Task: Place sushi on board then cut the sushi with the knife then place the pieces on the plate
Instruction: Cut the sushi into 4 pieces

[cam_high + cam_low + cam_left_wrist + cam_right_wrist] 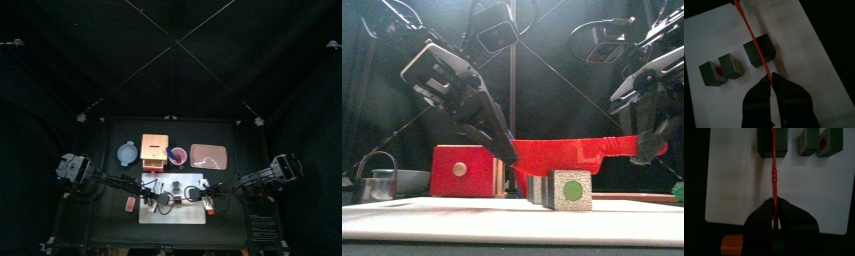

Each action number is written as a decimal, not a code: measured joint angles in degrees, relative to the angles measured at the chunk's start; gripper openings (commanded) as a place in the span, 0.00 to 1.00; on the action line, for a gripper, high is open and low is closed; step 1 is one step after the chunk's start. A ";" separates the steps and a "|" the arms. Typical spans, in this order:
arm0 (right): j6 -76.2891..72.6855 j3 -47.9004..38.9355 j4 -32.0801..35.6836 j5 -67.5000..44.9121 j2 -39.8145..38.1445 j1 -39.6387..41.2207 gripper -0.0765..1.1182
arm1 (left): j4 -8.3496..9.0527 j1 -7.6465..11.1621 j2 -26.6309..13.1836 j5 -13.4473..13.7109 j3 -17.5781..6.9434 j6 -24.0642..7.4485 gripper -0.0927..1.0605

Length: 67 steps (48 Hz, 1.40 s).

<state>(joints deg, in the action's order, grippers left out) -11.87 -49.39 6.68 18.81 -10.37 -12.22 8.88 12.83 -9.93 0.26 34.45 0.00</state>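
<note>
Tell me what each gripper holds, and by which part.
Both hold the red knife: the right gripper pinches its handle end, the left gripper pinches the blade's tip end.

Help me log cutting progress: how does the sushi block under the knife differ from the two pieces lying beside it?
The block under the red knife is larger; the two loose pieces are thinner slices. The blade runs over the block; the pieces lie clear of it. Both pieces show a round filling spot; the block shows none. All are dark green and rest on the white cutting board.
</note>
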 measured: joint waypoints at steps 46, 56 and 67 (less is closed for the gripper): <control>0.00 1.85 -1.14 1.14 3.60 -2.02 0.40 | 0.53 1.14 -1.85 2.72 -1.85 -0.09 0.38; 0.00 3.52 -0.18 6.24 -2.02 -1.93 0.40 | 4.04 0.53 3.34 5.54 -1.85 0.00 0.39; -0.09 4.22 0.44 10.28 -7.03 -0.97 0.40 | 8.00 -1.93 6.94 5.45 -1.76 0.00 0.46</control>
<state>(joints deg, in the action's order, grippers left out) -11.95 -45.18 7.12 29.09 -17.40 -13.18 16.88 10.90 -2.99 5.71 32.70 0.00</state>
